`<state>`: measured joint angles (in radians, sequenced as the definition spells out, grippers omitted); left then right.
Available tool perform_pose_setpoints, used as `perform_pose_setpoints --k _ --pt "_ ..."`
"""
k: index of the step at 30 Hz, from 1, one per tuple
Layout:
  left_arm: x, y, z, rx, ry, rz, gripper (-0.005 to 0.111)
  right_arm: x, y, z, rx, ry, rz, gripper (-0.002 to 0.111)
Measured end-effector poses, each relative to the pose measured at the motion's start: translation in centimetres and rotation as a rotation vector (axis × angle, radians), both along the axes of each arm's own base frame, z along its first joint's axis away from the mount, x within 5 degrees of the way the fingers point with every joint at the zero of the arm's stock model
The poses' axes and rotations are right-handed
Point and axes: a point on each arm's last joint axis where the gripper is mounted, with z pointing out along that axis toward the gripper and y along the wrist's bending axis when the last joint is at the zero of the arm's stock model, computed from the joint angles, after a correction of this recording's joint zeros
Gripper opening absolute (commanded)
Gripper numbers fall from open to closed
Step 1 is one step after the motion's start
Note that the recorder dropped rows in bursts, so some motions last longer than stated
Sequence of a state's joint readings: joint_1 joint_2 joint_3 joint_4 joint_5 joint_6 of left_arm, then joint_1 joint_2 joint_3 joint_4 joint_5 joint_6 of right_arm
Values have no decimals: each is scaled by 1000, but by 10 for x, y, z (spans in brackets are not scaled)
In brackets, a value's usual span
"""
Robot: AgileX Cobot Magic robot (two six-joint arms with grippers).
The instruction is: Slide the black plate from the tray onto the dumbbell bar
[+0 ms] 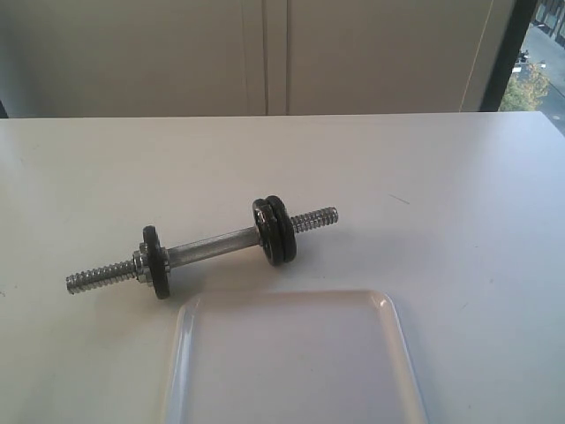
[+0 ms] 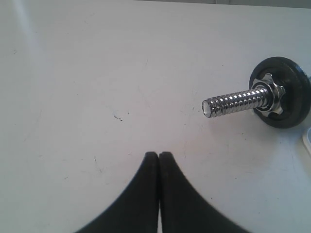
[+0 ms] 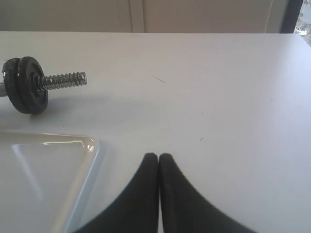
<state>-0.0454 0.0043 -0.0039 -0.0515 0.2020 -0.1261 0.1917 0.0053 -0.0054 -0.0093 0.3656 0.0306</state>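
Observation:
The dumbbell bar (image 1: 212, 245) lies on the white table, slanting from near left to far right. One black plate (image 1: 155, 262) sits on its left end behind a silver collar nut (image 2: 272, 93). Two black plates (image 1: 274, 230) sit together on its right end, seen also in the right wrist view (image 3: 26, 91). The white tray (image 1: 388, 311) lies in front of the bar with nothing in it. My left gripper (image 2: 159, 154) is shut and empty, off the bar's left threaded tip (image 2: 228, 103). My right gripper (image 3: 159, 156) is shut and empty beside the tray's corner (image 3: 92, 143). Neither gripper shows in the exterior view.
Pale cabinet doors (image 1: 265, 53) stand behind the table's far edge. A dark window frame (image 1: 503, 53) rises at the back right.

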Motion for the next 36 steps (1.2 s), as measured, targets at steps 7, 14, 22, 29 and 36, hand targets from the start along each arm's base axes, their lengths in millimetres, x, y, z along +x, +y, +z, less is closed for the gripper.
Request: perform_pose_setpoints --k 7,14,22,29,36 --pt "0 0 0 0 0 0 0 0 -2 0 -11 -2 -30 0" --pt "0 0 0 0 0 0 0 1 -4 0 -11 -3 -67 0" --pt "0 0 0 0 0 0 0 1 -5 0 -12 -3 -82 0" --pt "0 0 0 0 0 0 0 1 -5 0 -12 -3 -82 0" --pt "0 0 0 0 0 0 0 1 -5 0 -12 -3 -82 0"
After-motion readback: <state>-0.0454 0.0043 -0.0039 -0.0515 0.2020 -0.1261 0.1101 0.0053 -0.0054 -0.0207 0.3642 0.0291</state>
